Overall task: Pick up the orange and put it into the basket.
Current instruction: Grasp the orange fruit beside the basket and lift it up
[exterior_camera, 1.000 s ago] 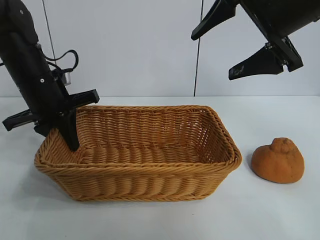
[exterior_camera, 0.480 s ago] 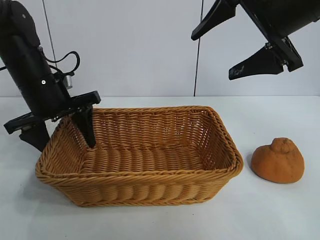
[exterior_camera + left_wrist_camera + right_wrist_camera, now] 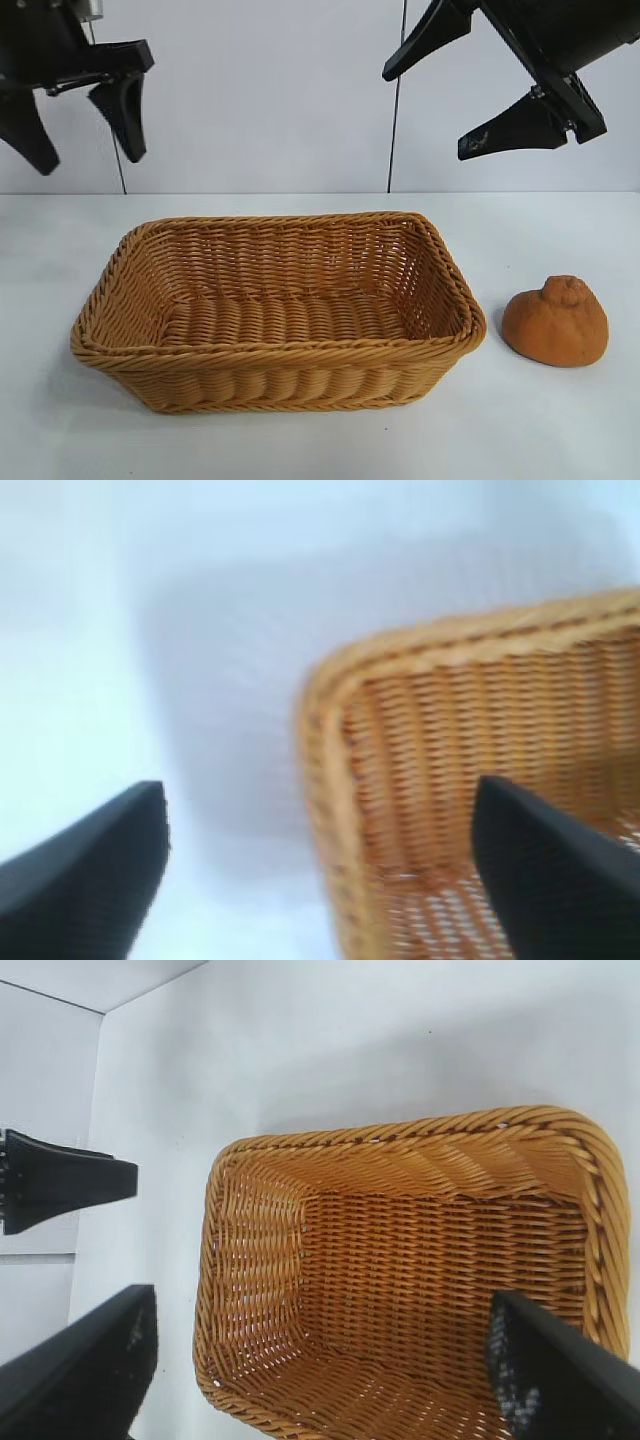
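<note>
Both hands empty: left hand [image 3: 75,125] hangs spread above the basket's left end, well clear of the rim, and right hand [image 3: 470,95] hangs spread high over the right end, closer to the fruit. Basket [image 3: 280,355] sits mid-desk [image 3: 560,440] with nothing inside, as the right wrist view confirms. Orange [image 3: 556,322] rests on the desk just beside the basket's right end, untouched, so pick, carry and drop are all left; nothing of the task looks done yet.
</note>
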You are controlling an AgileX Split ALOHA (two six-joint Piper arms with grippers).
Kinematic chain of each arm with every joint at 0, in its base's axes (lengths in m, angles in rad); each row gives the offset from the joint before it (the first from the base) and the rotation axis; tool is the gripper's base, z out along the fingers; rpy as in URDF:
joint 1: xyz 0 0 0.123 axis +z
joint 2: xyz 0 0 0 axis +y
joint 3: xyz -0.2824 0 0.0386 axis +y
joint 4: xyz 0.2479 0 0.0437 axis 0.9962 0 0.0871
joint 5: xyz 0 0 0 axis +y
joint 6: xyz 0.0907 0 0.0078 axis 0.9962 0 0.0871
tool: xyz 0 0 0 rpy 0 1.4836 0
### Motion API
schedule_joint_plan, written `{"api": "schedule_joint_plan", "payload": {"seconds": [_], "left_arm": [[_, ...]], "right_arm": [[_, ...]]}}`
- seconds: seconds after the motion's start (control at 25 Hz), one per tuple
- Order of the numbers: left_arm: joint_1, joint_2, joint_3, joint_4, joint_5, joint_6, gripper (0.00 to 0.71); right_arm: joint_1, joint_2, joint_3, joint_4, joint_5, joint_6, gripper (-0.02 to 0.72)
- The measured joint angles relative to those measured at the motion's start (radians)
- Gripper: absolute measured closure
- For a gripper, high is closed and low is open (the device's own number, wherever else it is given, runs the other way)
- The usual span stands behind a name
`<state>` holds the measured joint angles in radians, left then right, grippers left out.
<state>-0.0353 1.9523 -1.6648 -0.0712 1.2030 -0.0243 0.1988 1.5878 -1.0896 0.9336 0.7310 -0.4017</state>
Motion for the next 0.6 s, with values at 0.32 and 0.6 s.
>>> {"api": "schedule_joint_plan", "payload": {"seconds": [0.32, 0.6], "left_arm": [[0.017, -0.116, 0.09, 0.004, 0.008, 0.008, 0.119], [0.015, -0.442, 0.373, 0.003, 0.009, 0.024, 0.119]], "right_arm": [[0.0, 0.0, 0.0, -0.002, -0.001, 0.0, 0.094], [0.0, 0.0, 0.0, -0.006, -0.001, 0.0, 0.094]]}}
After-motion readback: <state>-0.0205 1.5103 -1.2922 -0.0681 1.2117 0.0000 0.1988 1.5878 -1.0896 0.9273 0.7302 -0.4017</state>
